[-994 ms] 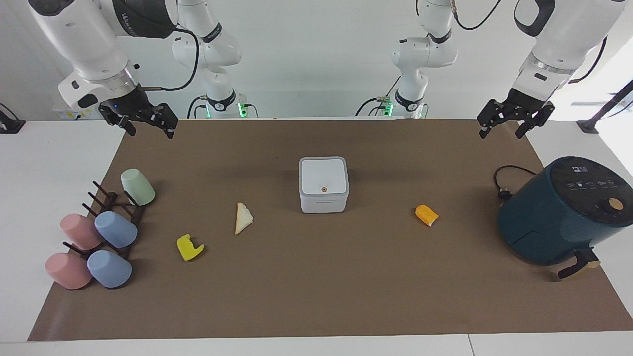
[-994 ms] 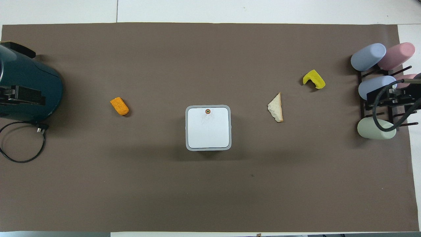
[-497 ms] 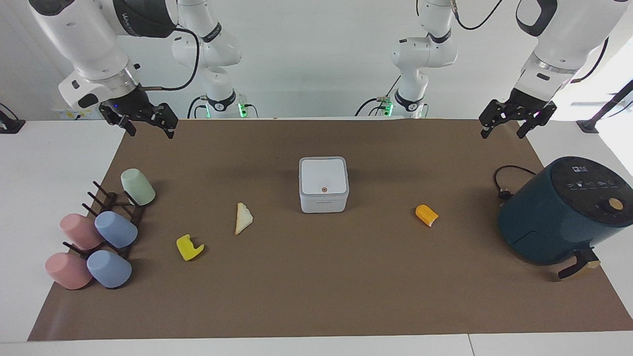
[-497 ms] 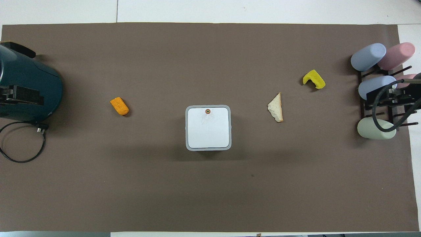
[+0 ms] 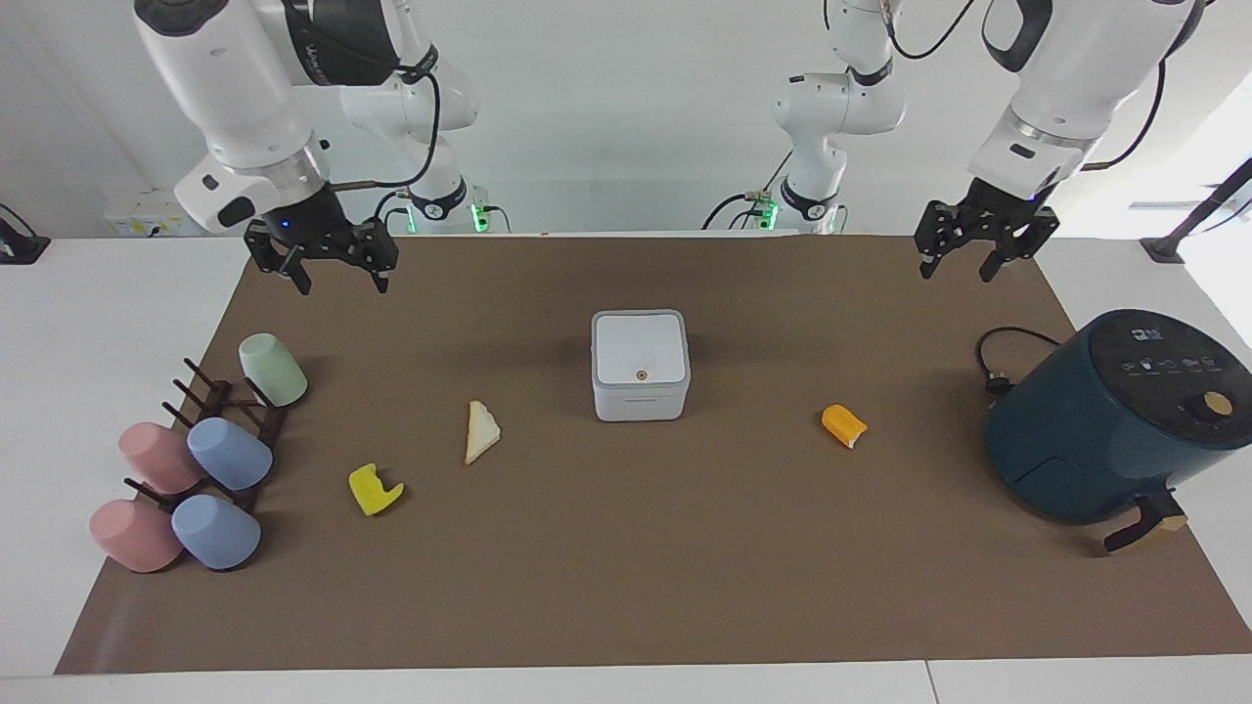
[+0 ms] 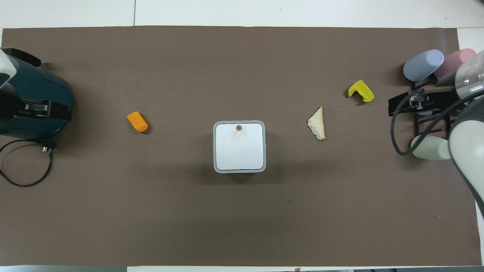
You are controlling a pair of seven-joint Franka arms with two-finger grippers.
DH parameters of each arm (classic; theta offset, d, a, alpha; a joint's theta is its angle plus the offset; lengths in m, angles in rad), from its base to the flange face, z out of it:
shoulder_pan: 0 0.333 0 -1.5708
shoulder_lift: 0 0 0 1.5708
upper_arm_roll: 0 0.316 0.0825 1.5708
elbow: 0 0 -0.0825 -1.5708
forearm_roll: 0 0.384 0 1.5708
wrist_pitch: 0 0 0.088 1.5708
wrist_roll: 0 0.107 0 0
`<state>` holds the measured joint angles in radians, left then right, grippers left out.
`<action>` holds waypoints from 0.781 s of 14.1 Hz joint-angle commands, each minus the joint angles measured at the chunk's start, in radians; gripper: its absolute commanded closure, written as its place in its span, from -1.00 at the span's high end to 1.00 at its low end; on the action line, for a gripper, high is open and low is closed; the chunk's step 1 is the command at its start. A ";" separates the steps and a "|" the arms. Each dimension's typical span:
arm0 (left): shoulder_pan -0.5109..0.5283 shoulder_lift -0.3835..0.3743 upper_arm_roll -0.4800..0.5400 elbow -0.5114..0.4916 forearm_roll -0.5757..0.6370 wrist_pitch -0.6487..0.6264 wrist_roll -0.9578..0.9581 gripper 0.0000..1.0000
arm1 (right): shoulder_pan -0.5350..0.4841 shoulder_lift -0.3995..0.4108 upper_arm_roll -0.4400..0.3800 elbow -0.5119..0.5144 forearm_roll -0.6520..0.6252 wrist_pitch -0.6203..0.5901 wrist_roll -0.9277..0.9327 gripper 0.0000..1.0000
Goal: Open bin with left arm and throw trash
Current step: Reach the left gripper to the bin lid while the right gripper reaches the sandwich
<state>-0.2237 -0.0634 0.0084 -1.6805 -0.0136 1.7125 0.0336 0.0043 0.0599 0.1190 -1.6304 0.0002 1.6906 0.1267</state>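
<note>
The white bin (image 5: 640, 364) (image 6: 239, 146) stands mid-mat with its lid down, the small round button (image 5: 641, 374) at the lid's edge farthest from the robots. Three pieces of trash lie on the mat. The bread wedge (image 5: 481, 431) (image 6: 317, 124) and the yellow chunk (image 5: 374, 489) (image 6: 361, 91) lie toward the right arm's end. The orange chunk (image 5: 843, 425) (image 6: 137, 121) lies toward the left arm's end. My left gripper (image 5: 959, 269) hangs open and empty over its own end of the mat. My right gripper (image 5: 340, 284) hangs open and empty over its own end of the mat.
A dark teal air fryer (image 5: 1115, 420) (image 6: 45, 87) with a black cord (image 5: 998, 362) stands at the left arm's end. A dark rack (image 5: 230, 416) with several pastel cups (image 5: 230, 455) sits at the right arm's end. The brown mat (image 5: 636, 567) covers the table.
Both arms have swung in toward the middle of the table. The left gripper's fingers stand closer together than before. Bin and trash have not moved.
</note>
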 commanded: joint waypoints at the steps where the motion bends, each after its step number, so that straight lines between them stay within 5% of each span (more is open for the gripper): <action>1: -0.132 -0.032 0.008 -0.103 0.018 0.161 -0.029 -1.00 | -0.006 0.078 0.057 -0.025 0.021 0.108 0.083 1.00; 6: -0.316 0.017 0.008 -0.200 0.018 0.450 -0.130 -1.00 | -0.007 0.097 0.076 -0.294 0.023 0.420 0.129 1.00; 11: -0.453 0.187 0.008 -0.197 0.018 0.634 -0.313 -1.00 | -0.007 0.147 0.111 -0.400 0.024 0.535 0.140 1.00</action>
<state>-0.6218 0.0597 -0.0008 -1.8769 -0.0135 2.2688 -0.2161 0.0080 0.2110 0.1982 -1.9729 0.0013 2.1648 0.2510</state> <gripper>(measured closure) 0.991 0.000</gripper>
